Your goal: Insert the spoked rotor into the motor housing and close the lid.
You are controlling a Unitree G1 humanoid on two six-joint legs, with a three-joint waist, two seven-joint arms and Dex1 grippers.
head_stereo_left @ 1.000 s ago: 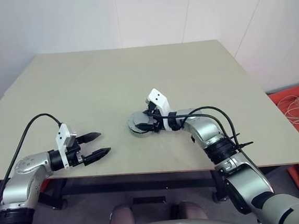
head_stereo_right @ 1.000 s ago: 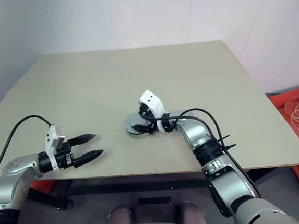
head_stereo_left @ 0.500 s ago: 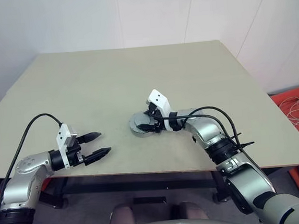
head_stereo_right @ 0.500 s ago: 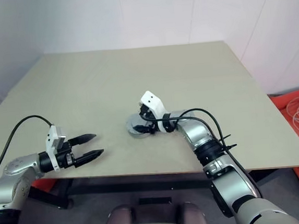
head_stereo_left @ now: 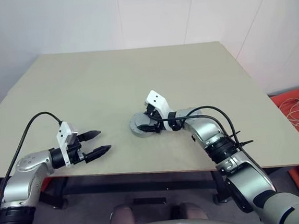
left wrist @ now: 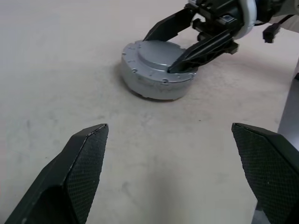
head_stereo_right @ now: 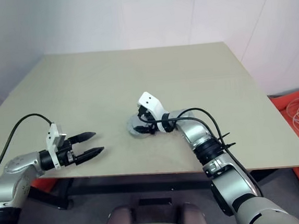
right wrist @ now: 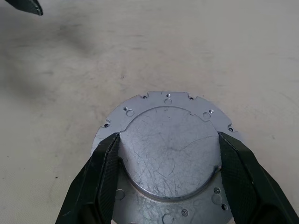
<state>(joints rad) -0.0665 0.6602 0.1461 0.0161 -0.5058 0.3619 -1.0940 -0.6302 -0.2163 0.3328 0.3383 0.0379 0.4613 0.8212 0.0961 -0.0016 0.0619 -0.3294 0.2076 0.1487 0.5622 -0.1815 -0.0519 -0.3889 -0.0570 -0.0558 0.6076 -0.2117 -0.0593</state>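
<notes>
A round silvery-grey lid (right wrist: 170, 154), plain face up with a raised centre disc and small holes round its rim, caps a low puck (head_stereo_left: 140, 127) near the middle of the table (head_stereo_left: 110, 79). My right gripper (right wrist: 169, 137) reaches over it from the right, its two black fingers closed against opposite sides of the raised disc (left wrist: 156, 53). The spoked rotor is hidden under the lid. My left gripper (head_stereo_left: 105, 139) hovers open and empty near the table's front left edge, pointing toward the puck, well apart from it.
Bare tabletop surrounds the puck on all sides. The table's front edge (head_stereo_left: 160, 170) runs just below both arms. Orange fabric with pale cables (head_stereo_left: 298, 107) lies on the floor off the right side. A white wall stands behind.
</notes>
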